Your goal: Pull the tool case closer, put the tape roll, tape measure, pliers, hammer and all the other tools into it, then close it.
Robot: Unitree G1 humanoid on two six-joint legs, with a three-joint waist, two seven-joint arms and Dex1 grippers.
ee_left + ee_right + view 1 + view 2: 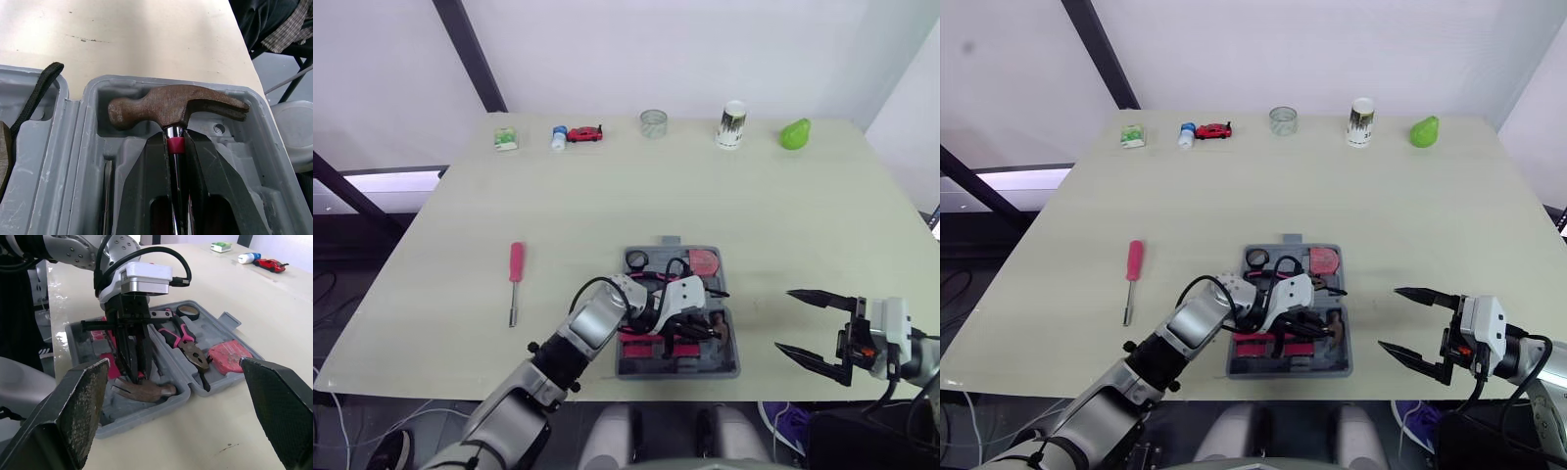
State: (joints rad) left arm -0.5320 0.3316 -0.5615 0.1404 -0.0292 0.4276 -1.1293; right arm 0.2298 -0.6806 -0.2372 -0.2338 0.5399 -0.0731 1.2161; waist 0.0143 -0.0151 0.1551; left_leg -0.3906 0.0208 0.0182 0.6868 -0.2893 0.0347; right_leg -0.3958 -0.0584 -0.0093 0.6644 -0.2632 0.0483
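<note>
Gripping the hammer (171, 105) just below its head, your left gripper (174, 140) has its jaws closed on the shaft, which runs back between them. The head lies crosswise beyond the tips, inside the tool case (73, 137). Your right wrist view adds pliers (183, 338) alongside. Your right gripper (784, 319) gapes wide.

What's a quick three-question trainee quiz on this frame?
1. True or false: the right gripper is shut on a tool.
2. The left gripper is shut on which item? A pliers, B hammer, C tape roll.
3. Name the red-handled tool lying on the table, outside the tool case.

Key: 1 false, it is open and holds nothing. 2 B. 3 screwdriver.
</note>
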